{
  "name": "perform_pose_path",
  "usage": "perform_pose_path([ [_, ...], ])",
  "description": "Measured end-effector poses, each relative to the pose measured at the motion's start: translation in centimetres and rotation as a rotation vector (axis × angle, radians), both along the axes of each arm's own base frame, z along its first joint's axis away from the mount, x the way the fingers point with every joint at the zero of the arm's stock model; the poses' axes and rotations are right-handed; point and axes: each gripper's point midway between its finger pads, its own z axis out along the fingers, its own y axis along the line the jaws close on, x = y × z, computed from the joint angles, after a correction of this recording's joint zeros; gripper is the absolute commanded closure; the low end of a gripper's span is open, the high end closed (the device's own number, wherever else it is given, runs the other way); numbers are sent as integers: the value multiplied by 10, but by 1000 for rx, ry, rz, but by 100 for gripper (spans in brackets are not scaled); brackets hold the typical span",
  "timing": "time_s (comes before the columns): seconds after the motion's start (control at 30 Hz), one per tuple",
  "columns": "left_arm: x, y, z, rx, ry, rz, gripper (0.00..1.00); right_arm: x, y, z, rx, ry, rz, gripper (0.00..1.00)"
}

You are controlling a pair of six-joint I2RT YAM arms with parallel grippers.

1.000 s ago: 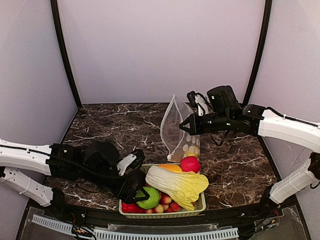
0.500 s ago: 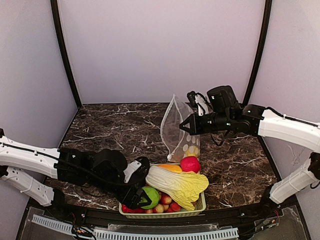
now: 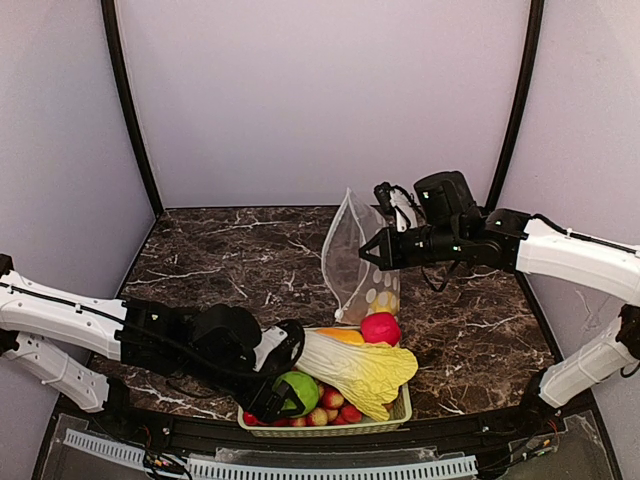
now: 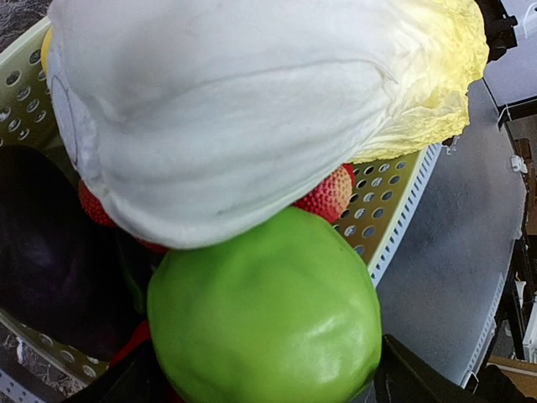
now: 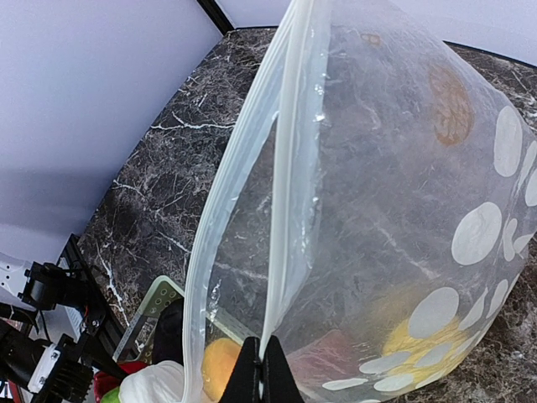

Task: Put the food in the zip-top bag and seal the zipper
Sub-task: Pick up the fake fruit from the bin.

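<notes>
- basket [image 3: 322,431]: pale green, slotted plastic, sits on the dark marbled table [image 3: 220,260]; all places below are given from it.
- green apple [image 3: 300,394] [image 4: 264,315]: glossy, smooth, inside the basket at its near-left part, tucked under the cabbage's white stem end.
- left gripper [image 3: 278,388]: reaches in over the basket's left rim, jaws spread wide with one on each side of the apple; cannot tell if the pads touch it.
- napa cabbage [image 3: 355,368] [image 4: 235,109]: large, white ribbed base, crinkly pale yellow leaf tips, lies across the top of the basket, leaf end toward its right rim.
- magenta-pink fruit [image 3: 380,328]: round, at the basket's far-right corner, touching the cabbage.
- red pepper [image 3: 256,417]: only a sliver shows at the basket's near-left corner.
- small red bumpy fruits [image 3: 335,403] [image 4: 331,193]: on the basket floor under the cabbage.
- zip-top bag [image 3: 350,250] [image 5: 403,210]: clear, white dots, stands upright on the table just behind the basket's far rim, mouth gaping toward the left.
- lemon [image 3: 386,301] [image 5: 411,340]: yellow, already in the bag's bottom.
- zipper [image 5: 285,168]: thin clear strip, unsealed.
- right gripper [image 3: 372,250] [image 5: 260,374]: above and behind the basket's far side, jaws pressed together, pinching the bag's mouth edge.
</notes>
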Motion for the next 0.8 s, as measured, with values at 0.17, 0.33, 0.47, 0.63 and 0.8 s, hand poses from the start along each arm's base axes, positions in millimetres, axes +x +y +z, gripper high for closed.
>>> perform_pose_path([
  [0.17,0,0,1,-1,-5,1,20,0,0,0,0,0,0,100],
  [0.33,1,0,0,1,-8,6,23,0,0,0,0,0,0,100],
  [0.47,1,0,0,1,-9,8,23,0,0,0,0,0,-1,100],
  [0.63,3,1,3,-6,-13,20,26,0,0,0,0,0,0,100],
  [0.8,9,6,14,-27,-37,60,26,0,0,0,0,0,-1,100],
])
